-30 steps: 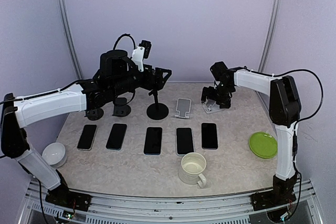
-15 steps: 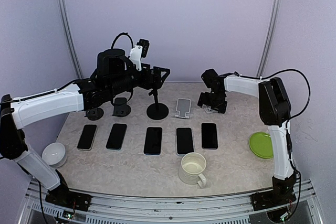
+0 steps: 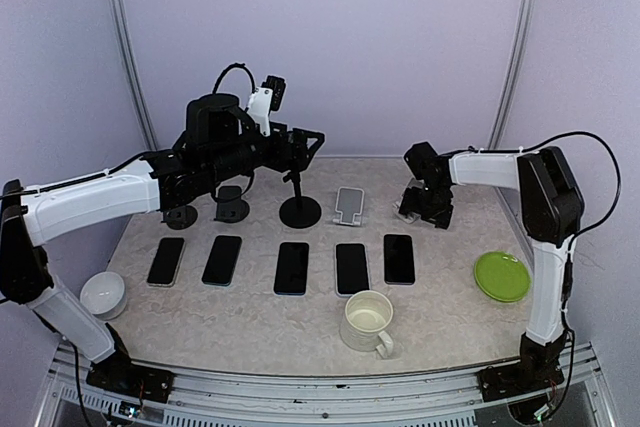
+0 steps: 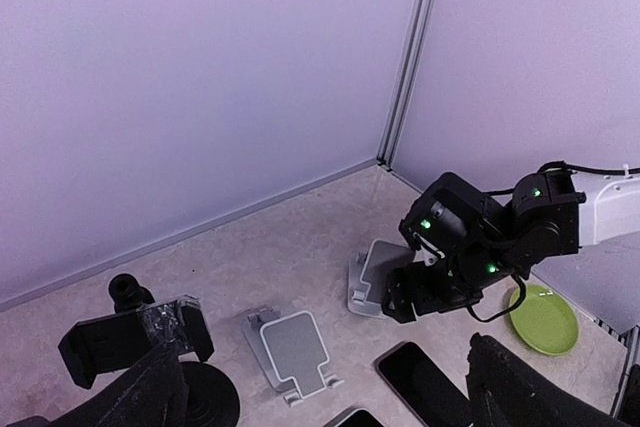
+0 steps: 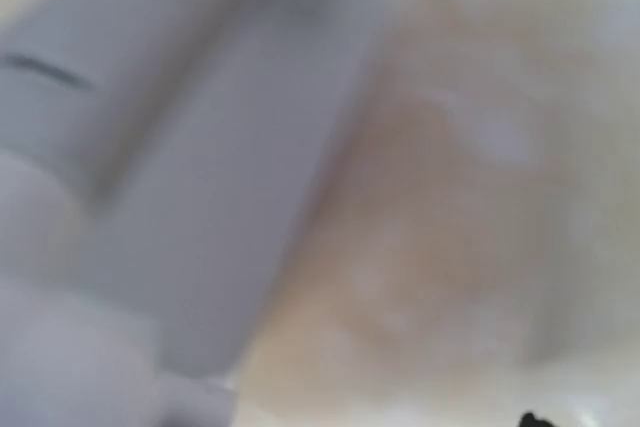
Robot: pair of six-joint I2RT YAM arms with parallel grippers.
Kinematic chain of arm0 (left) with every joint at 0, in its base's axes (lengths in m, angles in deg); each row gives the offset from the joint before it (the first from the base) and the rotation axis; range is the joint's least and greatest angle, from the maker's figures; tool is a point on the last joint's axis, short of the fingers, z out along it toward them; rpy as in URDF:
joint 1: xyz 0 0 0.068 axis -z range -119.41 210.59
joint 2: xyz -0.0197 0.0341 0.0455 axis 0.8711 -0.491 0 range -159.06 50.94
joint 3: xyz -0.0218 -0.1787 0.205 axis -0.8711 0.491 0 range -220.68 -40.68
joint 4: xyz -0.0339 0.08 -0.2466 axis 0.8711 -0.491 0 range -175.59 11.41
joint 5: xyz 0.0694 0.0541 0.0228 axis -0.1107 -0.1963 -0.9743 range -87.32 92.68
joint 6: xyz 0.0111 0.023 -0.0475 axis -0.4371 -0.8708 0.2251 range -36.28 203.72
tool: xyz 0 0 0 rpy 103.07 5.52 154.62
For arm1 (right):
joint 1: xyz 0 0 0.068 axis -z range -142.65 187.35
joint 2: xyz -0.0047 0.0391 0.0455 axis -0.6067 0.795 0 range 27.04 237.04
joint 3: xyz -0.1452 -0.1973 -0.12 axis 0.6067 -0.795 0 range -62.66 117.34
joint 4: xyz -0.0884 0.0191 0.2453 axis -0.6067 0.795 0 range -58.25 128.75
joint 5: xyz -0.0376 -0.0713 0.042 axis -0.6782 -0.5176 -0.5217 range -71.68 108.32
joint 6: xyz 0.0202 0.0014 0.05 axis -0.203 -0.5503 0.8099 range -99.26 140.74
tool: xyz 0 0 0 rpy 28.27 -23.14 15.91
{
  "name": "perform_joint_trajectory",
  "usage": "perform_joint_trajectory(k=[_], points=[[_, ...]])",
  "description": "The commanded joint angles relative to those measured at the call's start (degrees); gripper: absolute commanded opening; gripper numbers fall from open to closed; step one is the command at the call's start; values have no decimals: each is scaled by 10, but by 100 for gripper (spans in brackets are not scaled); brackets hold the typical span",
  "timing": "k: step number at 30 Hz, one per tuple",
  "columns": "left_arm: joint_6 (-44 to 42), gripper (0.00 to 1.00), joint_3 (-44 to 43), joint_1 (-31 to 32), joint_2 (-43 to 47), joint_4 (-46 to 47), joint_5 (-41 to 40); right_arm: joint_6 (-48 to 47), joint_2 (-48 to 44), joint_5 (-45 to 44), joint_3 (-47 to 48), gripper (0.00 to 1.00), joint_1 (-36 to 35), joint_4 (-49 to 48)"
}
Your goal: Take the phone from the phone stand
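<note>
No phone stands in any stand that I can see. Several dark phones lie flat in a row on the table, the rightmost [image 3: 399,258] also showing in the left wrist view [image 4: 425,379]. An empty grey stand [image 3: 348,205] sits mid-table, also in the left wrist view [image 4: 292,347]. A second grey stand [image 3: 406,211] lies at the back right with my right gripper [image 3: 426,207] low against it. The right wrist view is a close blur of that stand [image 5: 180,167], with no fingers visible. My left gripper [image 3: 308,137] is open and empty, held high above the black stands.
Black clamp stands [image 3: 232,205] and a round-base stand [image 3: 300,210] are at the back left. A cream mug [image 3: 368,320] stands near the front, a green plate [image 3: 501,276] at the right, a white bowl [image 3: 104,294] at the front left.
My right gripper has shifted right and slightly nearer beside the back-right grey stand. The left arm has barely moved.
</note>
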Motion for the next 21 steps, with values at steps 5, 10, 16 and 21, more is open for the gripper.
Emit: perform_joint_trajectory(k=[5,10,16,21], points=[[-6,95,-10,-5,-10,8,10,-83,-96,-17,-125,84,37,-21],[-5,94,-12,-6,-12,9,11,-170,-141,14,-153,85,60,-51],[-9,95,-22,-7,-18,7,18,-254,-185,139,-164,95,55,-136],[-6,94,-20,-7,-18,9,20,-281,-183,174,-151,100,39,-171]])
